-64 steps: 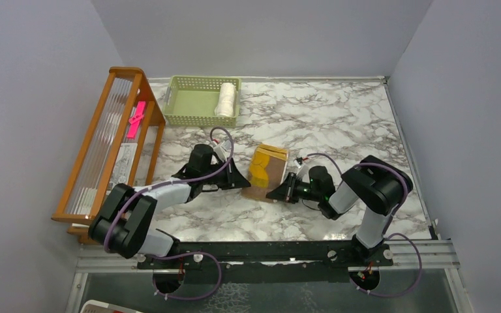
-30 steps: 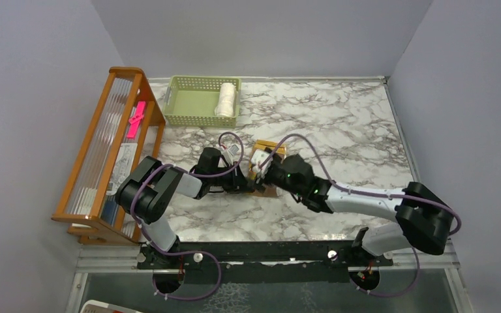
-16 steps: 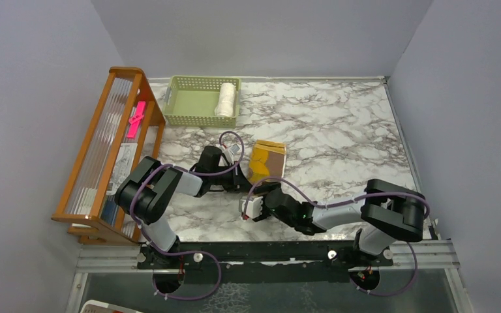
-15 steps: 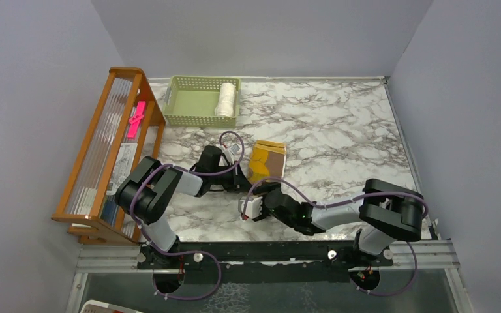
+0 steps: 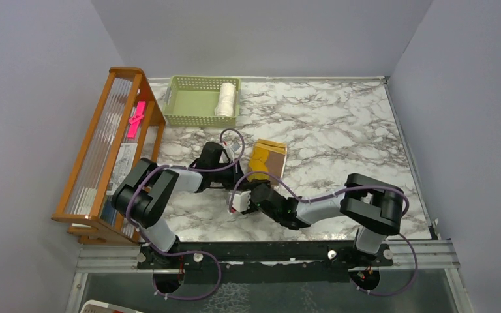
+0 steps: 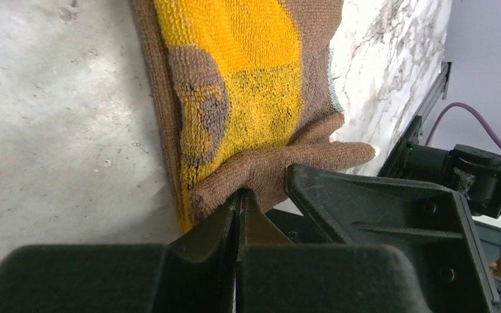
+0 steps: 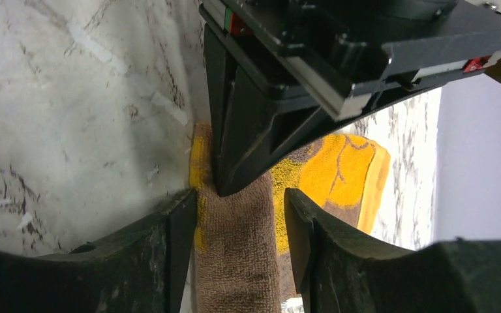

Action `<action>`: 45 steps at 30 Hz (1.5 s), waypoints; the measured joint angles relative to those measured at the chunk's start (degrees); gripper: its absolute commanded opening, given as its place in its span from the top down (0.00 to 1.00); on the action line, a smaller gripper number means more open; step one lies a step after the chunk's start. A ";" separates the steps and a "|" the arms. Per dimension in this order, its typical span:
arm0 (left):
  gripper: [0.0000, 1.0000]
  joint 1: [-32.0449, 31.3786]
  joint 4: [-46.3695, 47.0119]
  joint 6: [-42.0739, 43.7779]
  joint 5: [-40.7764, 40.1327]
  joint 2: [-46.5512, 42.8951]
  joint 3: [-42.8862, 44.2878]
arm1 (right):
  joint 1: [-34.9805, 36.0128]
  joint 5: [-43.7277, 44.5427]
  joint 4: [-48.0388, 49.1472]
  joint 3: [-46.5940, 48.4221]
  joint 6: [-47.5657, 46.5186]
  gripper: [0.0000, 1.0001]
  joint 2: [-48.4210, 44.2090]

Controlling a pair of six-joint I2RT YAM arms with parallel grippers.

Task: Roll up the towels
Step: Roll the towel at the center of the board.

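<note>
The mustard-yellow towel [image 5: 267,158] lies on the marble table, its near edge folded over to show the brown reverse. My left gripper [image 5: 237,178] is shut on that brown folded edge [image 6: 267,171] at its left end; the closed tips show in the left wrist view [image 6: 241,199]. My right gripper [image 5: 250,188] is open, its fingers [image 7: 303,235] on either side of the brown folded edge [image 7: 235,261], and the left gripper [image 7: 248,143] is seen pinching just beyond. The cream-white towel [image 5: 226,98] is a roll lying in the green basket [image 5: 199,120].
A wooden rack [image 5: 104,150] with clear panels and a pink item [image 5: 136,119] stands along the table's left side. The green basket is at the back left. Grey walls close in the table on three sides.
My right arm has turned and moved slightly left, its open gripper now at the folded edge. The left gripper has kept its place on the towel.
</note>
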 measured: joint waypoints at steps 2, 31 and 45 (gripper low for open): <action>1.00 0.07 -1.44 0.57 -0.63 -0.35 0.50 | -0.66 -0.04 -1.70 1.81 1.46 0.48 1.03; 0.94 16.46 -19.91 5.35 -2.73 -22.84 11.37 | -16.28 -43.58 -30.14 18.99 33.14 0.99 1.73; 0.94 15.96 -20.39 5.14 2.19 -30.67 0.33 | -32.76 -77.29 -7.43 9.84 72.48 0.99 4.31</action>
